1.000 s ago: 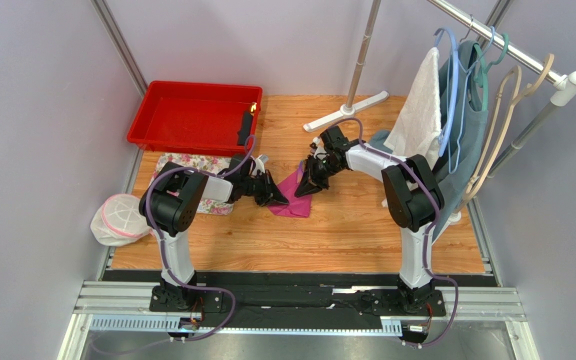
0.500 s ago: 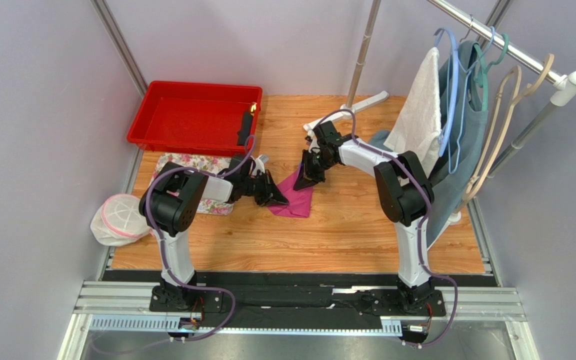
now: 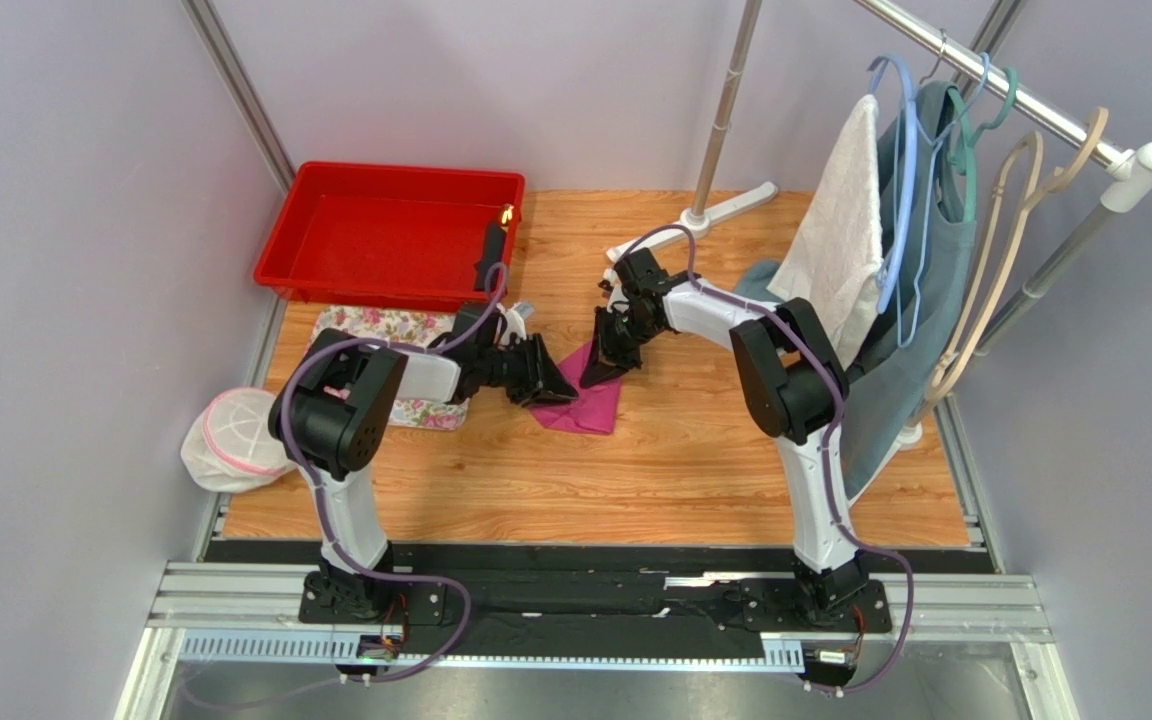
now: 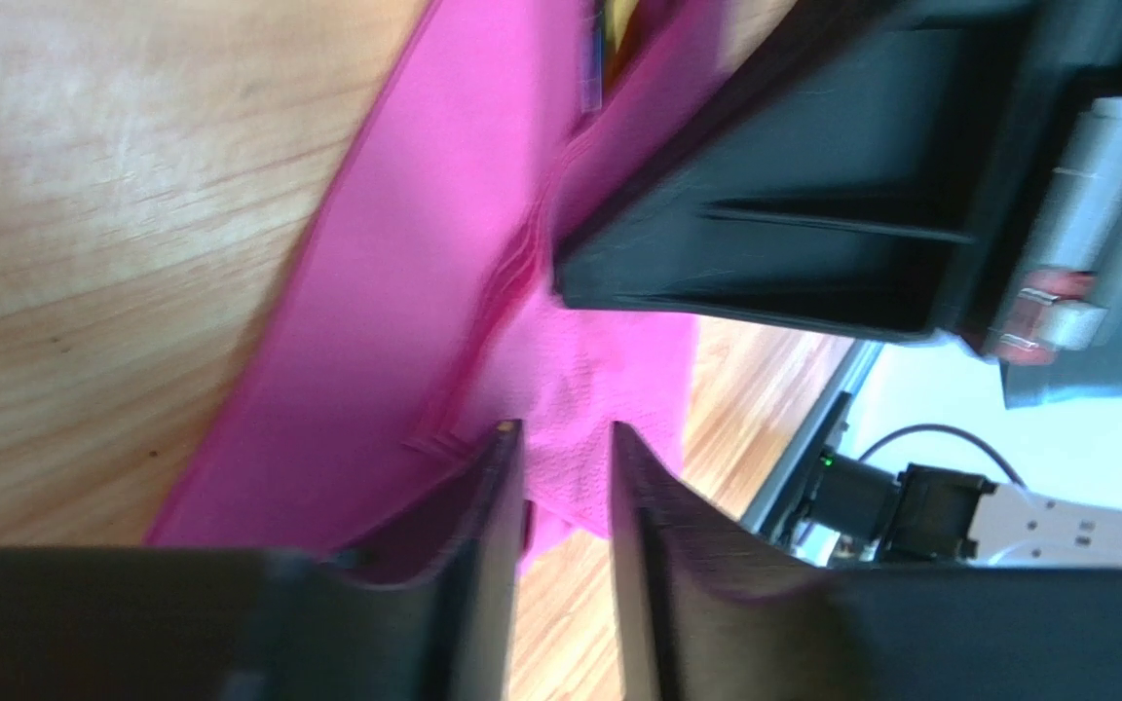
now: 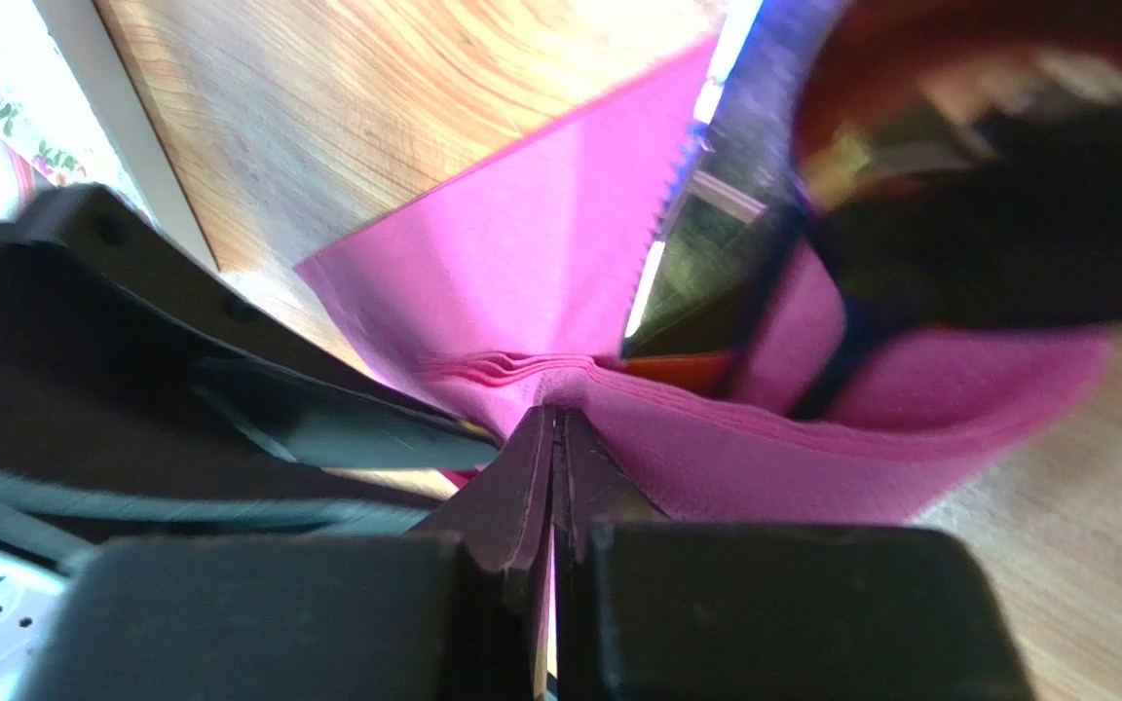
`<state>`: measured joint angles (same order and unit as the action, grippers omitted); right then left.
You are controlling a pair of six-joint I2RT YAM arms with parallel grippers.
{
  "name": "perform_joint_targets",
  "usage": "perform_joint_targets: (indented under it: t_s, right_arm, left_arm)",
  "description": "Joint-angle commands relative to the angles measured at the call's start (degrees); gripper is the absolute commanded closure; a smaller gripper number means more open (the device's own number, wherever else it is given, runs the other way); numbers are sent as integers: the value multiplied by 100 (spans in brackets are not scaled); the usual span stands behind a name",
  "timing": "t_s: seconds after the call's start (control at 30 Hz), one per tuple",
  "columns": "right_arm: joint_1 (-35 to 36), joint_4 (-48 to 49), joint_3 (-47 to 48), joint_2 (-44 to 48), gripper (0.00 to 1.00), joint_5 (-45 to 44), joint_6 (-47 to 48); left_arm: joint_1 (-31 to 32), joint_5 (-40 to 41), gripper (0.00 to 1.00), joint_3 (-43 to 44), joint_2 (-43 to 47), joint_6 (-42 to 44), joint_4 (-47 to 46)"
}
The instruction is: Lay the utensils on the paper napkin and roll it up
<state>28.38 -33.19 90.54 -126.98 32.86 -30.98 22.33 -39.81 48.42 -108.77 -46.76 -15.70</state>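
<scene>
Right end effector (image 5: 552, 427) on paper napkin (image 5: 523, 270)

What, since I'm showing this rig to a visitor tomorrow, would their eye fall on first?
The magenta napkin mid-table, where both tools meet: the right tool is shut on a fold of it, and the left tool stands slightly open beside it. A serrated knife lies on the napkin. Next come the red tray at the far left corner and the clothes rack with hangers on the right.

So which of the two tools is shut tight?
The right tool, pinched shut on the paper napkin fold; the left tool shows a gap.
</scene>
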Motion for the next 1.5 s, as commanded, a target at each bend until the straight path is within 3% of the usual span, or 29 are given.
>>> perform_joint_targets:
  t_s: [0.0,0.17,0.47,0.7,0.87,1.0,1.07,1.17,1.27,1.47]
  right_arm:
    - [18,-249,183,-363,100,-465,540]
    - [-78,-293,253,-354,100,-492,742]
    - [-166,-469,245,-442,100,-254,1191]
    - [-210,-601,499,-547,100,-113,1279]
    - [-254,-671,710,-548,100,-43,1349]
    - [-263,-680,754,-232,87,298,1332]
    - [-263,-663,781,-74,73,457,1244]
    - [-263,-636,754,199,64,677,1077]
    - [-272,-619,658,375,65,809,858]
    - [-219,-452,219,586,78,626,523]
  left_arm:
    - [-115,-95,57,97,697,413,-21]
    - [-106,-413,53,-17,937,458,33]
    - [281,-475,77,61,262,-52,-793]
    - [272,16,94,308,-337,-184,-170]
    - [246,175,100,185,-548,-281,-143]
    - [246,228,100,202,-619,-298,-65]
    - [246,246,100,203,-645,-298,-12]
    - [237,246,100,185,-663,-342,-38]
    - [246,246,100,194,-681,-386,-47]
    - [237,263,100,194,-663,-412,-64]
